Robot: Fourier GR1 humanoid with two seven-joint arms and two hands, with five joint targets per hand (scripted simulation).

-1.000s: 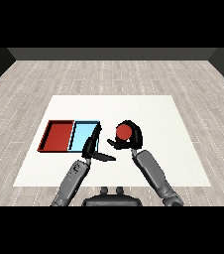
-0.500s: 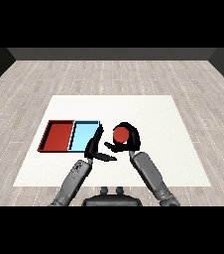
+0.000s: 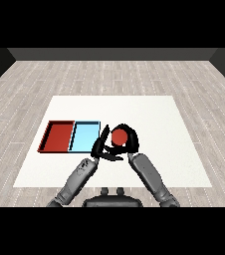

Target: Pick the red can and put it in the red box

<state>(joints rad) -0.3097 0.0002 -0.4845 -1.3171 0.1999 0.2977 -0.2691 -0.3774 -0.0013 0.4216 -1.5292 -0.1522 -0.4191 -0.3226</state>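
The red can [image 3: 118, 136] is held above the table in my right hand [image 3: 128, 144], whose fingers curl round it, just right of the light blue tray [image 3: 85, 137]. The red tray [image 3: 58, 136] lies left of the blue one, touching it side by side. My left hand [image 3: 101, 145] stands with straight fingers right beside the can, at the blue tray's right edge, its fingertips close to the right hand.
Both trays sit on the left half of the white table [image 3: 154, 119]. Bare table surface stretches to the right and behind the hands. A grey wooden floor surrounds the table.
My right hand has carried the red can leftward, toward the trays and my left hand. The left hand has moved slightly rightward, toward the can, and stayed open.
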